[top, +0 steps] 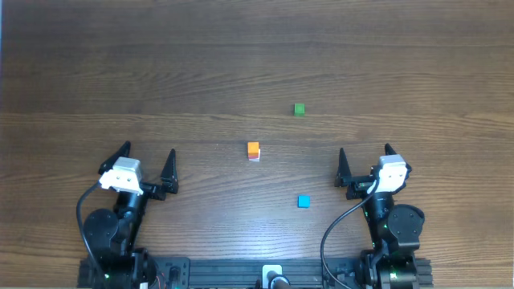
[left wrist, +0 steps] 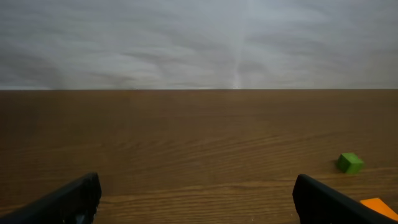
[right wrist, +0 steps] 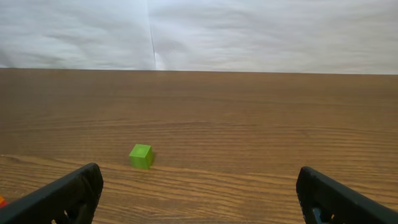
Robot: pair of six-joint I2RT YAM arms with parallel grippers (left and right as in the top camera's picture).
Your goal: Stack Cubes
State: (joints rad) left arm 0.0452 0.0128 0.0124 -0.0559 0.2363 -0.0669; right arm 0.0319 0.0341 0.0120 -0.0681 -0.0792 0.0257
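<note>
An orange cube (top: 253,148) sits on top of a pale cube (top: 254,157) at the middle of the wooden table. A green cube (top: 299,109) lies farther back and to the right, also seen as the green cube (left wrist: 350,163) and the green cube (right wrist: 141,155) in the wrist views. A blue cube (top: 303,201) lies near the front, right of centre. My left gripper (top: 147,161) stands open near the front left, with nothing between its fingers. My right gripper (top: 364,159) stands open near the front right, also holding nothing. A corner of the orange cube (left wrist: 380,207) shows beside a left finger.
The brown wooden table (top: 257,64) stretches wide behind the cubes. A white wall (right wrist: 249,31) stands beyond its far edge. Both arm bases (top: 265,269) sit along the front edge.
</note>
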